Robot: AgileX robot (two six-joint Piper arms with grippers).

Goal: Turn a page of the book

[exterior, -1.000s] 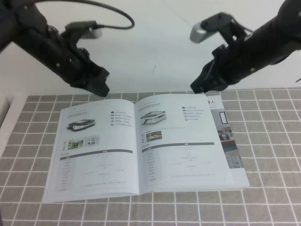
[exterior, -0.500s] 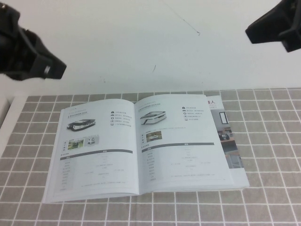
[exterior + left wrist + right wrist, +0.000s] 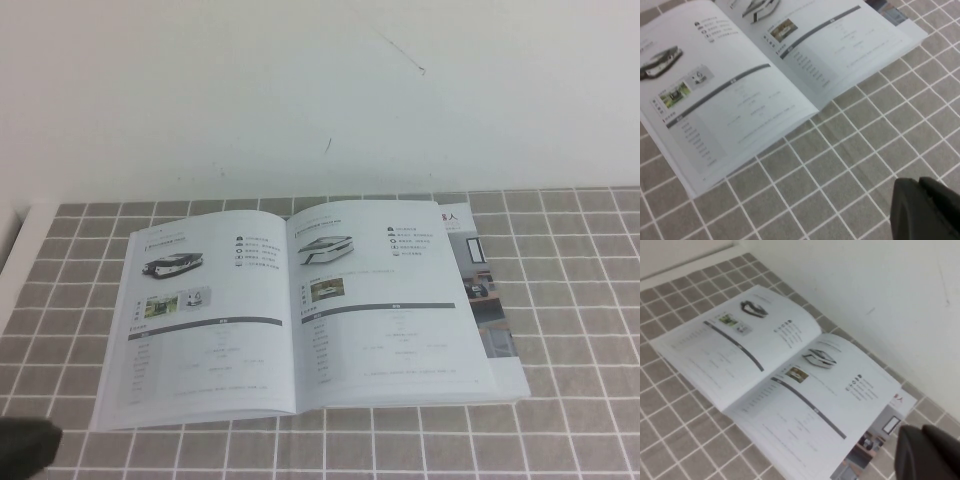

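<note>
The book (image 3: 300, 310) lies open, pincers clear

Both arms are drawn back to the robot's own side. In the high view only 1 dark blurred piece of the left arm (image 3: 28, 440) shows, at the near left corner; the right arm lies outside that view.

In its own wrist view the left gripper (image 3: 925, 212) appears as a black block held above the surface, with nothing between or against its fingers.

The right gripper (image 3: 927, 452) shows in its wrist view as a dark rounded mass raised above the surface; its fingers are closed together and hold nothing.
</note>
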